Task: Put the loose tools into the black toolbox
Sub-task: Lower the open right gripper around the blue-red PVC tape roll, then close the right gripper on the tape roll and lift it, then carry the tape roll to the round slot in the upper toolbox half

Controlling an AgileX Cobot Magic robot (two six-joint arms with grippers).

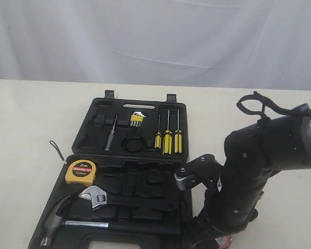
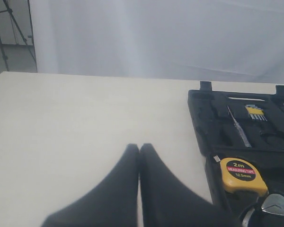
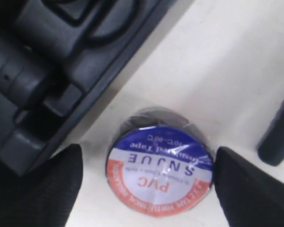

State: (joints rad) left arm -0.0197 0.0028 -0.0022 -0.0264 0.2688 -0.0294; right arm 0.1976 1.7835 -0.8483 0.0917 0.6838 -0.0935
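The right gripper hangs open around the tape roll, which lies on the surface just beside the toolbox. Next it should probably close and lift. The left gripper is clenched, empty.

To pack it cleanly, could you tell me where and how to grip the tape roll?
Across its round outer wall, from above: the tape roll lies flat, label up, beside the toolbox, and the open right hand straddles it.
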